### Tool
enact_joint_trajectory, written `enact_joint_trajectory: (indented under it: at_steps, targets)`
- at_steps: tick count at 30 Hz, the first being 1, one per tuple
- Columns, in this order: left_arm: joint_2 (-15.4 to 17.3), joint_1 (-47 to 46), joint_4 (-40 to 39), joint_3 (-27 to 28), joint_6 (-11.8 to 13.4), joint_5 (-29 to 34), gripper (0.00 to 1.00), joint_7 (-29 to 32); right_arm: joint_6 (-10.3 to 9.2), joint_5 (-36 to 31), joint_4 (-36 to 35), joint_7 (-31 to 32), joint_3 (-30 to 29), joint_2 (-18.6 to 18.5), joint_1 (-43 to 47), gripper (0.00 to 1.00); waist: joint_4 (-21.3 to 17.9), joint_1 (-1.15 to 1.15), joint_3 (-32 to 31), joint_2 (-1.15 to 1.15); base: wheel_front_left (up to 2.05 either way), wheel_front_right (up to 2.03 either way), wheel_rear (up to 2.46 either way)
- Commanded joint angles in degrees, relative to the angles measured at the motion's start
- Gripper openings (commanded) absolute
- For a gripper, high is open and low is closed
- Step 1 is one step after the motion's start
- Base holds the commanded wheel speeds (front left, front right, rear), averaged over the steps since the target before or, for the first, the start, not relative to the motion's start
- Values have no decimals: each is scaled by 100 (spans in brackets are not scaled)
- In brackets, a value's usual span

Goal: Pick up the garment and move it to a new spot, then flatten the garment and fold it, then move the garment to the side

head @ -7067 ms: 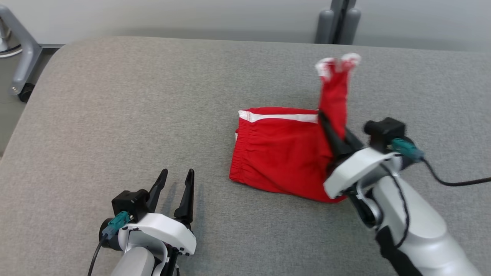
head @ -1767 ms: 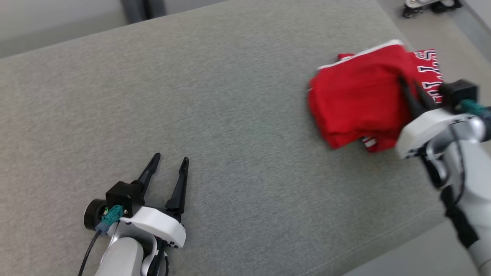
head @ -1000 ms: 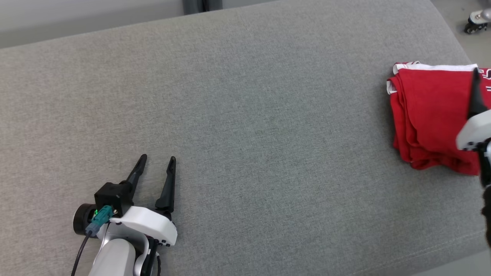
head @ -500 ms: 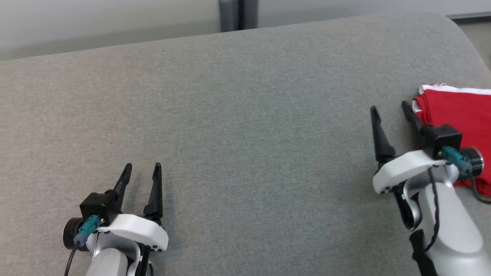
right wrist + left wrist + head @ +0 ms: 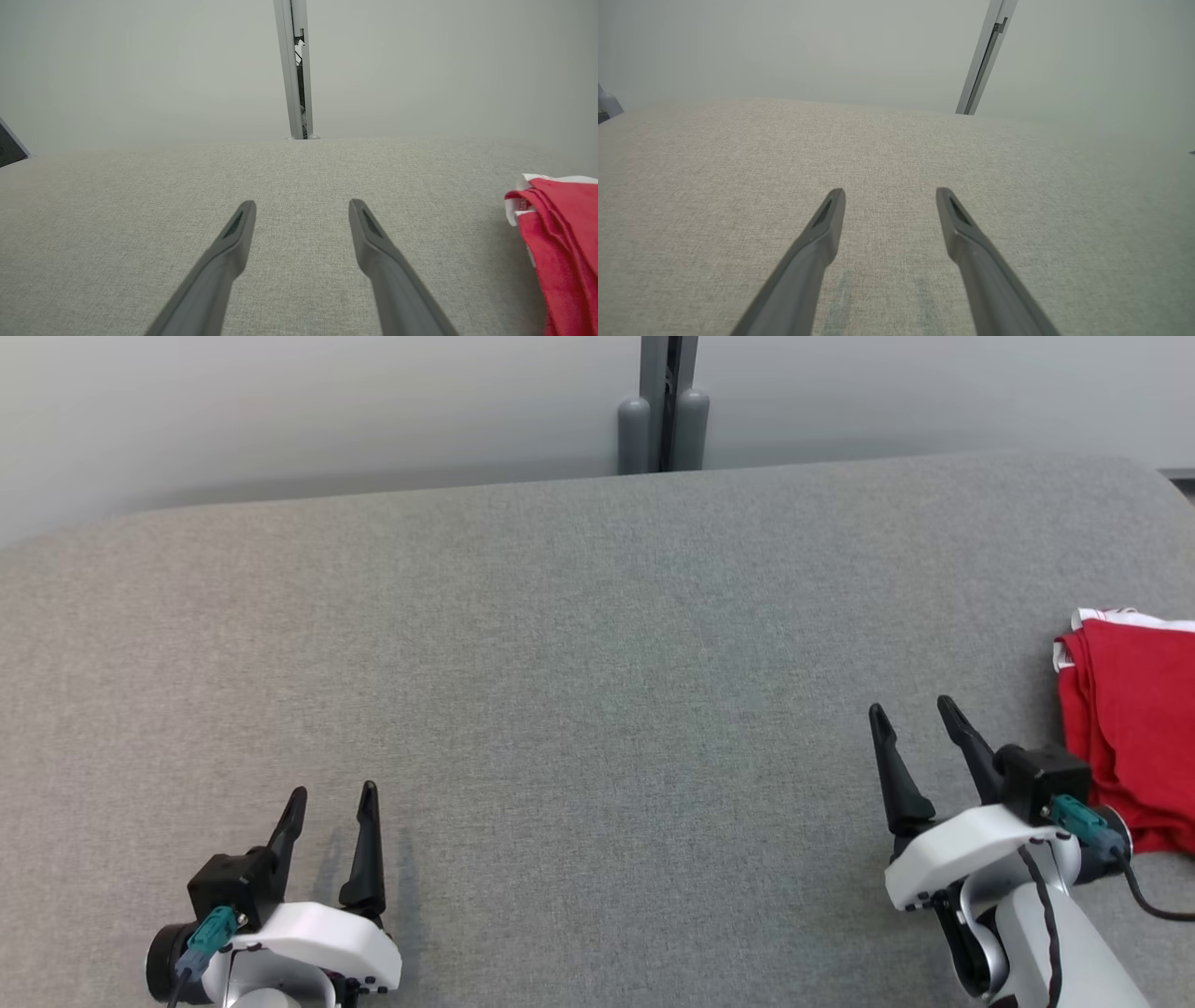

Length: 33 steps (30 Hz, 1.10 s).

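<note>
The red garment point(image 5: 1134, 728) lies folded in soft layers, with a white trim on its far edge, at the right end of the bench point(image 5: 579, 663). The bench has a grey woven cover and rounded corners. The right tool point(image 5: 910, 706) is just beside the garment and does not touch it; its two thin, pointed dark fingers are spread and empty. The left tool point(image 5: 332, 791) is well apart at the left, also spread, grasping nothing.
</note>
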Motion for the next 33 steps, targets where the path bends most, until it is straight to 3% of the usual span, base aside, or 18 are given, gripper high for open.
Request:
enact_joint_trajectory:
  at_steps: [1,17,33]
  targets:
    - [28,51,-22,35,39,10,100,-2,-2,28,-22,-21,-25,-35,110,100,52,0,-88,0,0,0,0]
    - [27,407,-190,223,329,70,100,-2,-2,64,-73,-21,110,-35,647,100,45,0,-459,0,0,0,0]
    - [28,393,-205,258,216,-82,100,-2,-1,59,-138,-20,-10,-34,616,100,77,0,-343,0,0,0,0]
